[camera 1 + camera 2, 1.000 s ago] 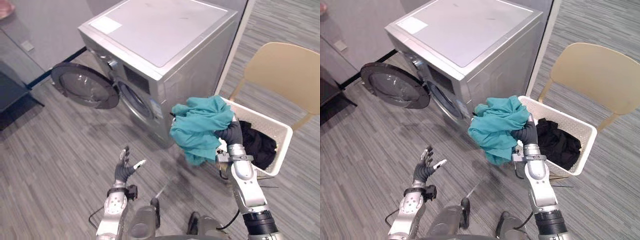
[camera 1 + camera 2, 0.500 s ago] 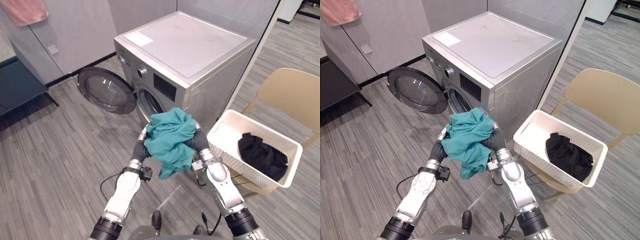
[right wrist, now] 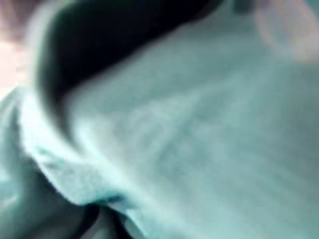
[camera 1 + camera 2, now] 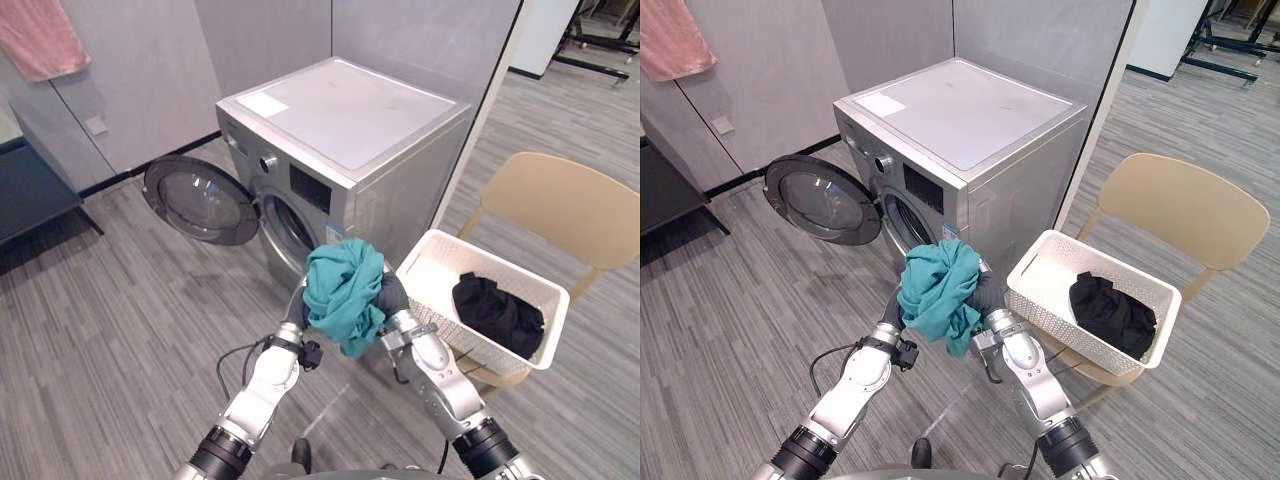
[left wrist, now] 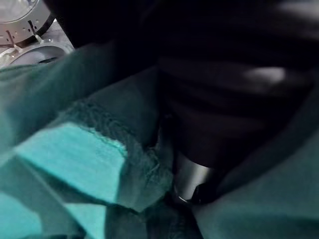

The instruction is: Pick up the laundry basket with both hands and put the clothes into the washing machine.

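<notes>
Teal garment (image 4: pixel 345 290) is now being carried bunched between left hand (image 4: pixel 296 312) and right hand (image 4: pixel 393 296), no longer lifted single-handed beside the basket (image 4: pixel 470 345), and is nearing the washing machine (image 4: pixel 345 110) door opening; both grips are hiding under cloth, cannot tell.

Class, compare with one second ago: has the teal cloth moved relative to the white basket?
Yes. The teal cloth was over the white basket rim; now it is apart from it, nearer the washing machine front.

Teal shirt (image 4: pixel 345 290), silver-grey washing machine (image 4: pixel 350 110), white basket (image 4: pixel 428 280) with a dotted-hole pattern, black garment (image 4: pixel 495 312), tan chair (image 4: pixel 560 205), grey streaky plank floor (image 4: pixel 110 320), pink towel (image 4: pixel 45 38).
</notes>
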